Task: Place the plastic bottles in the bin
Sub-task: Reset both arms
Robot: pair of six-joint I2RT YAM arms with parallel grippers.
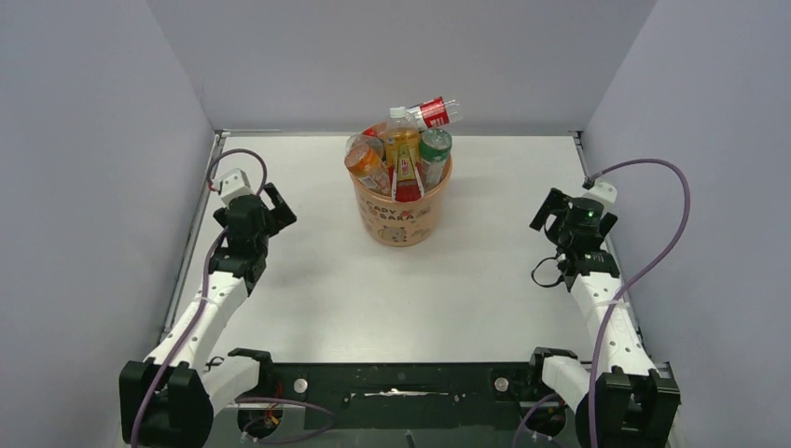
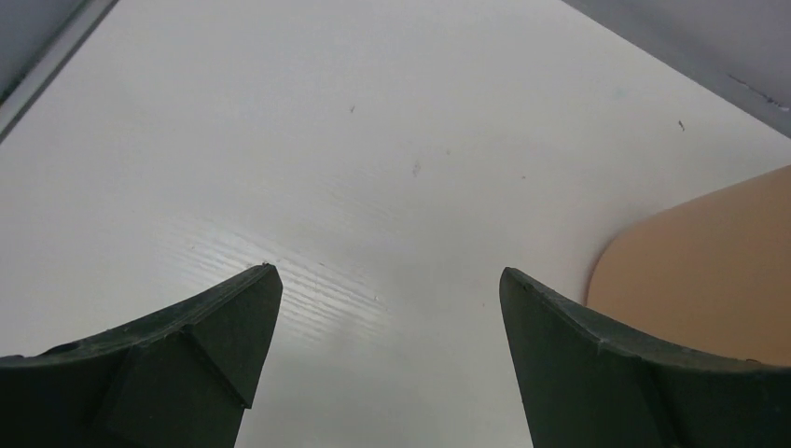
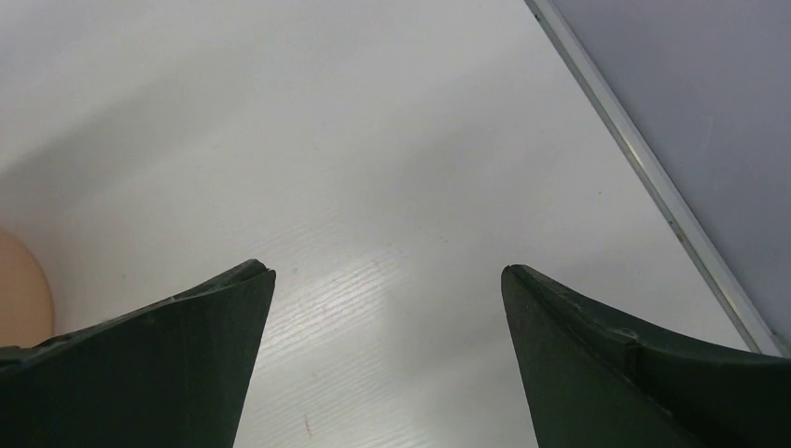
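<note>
Now, both arms bent low at the table (image 1: 373,308) sides, left gripper (image 2: 390,280) and right gripper (image 3: 387,271) tilted down, jaws wide apart and empty, plastic bottles (image 1: 401,154) heaped in the bin (image 1: 401,229) at far centre, well apart from both

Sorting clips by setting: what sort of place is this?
Likely a robot lab cell: a white table boxed in by plain grey walls, with left arm and right arm bolted at its near edge.

Left end effector (image 2: 390,269), right end effector (image 3: 387,268): both gaping, apparently empty.
</note>
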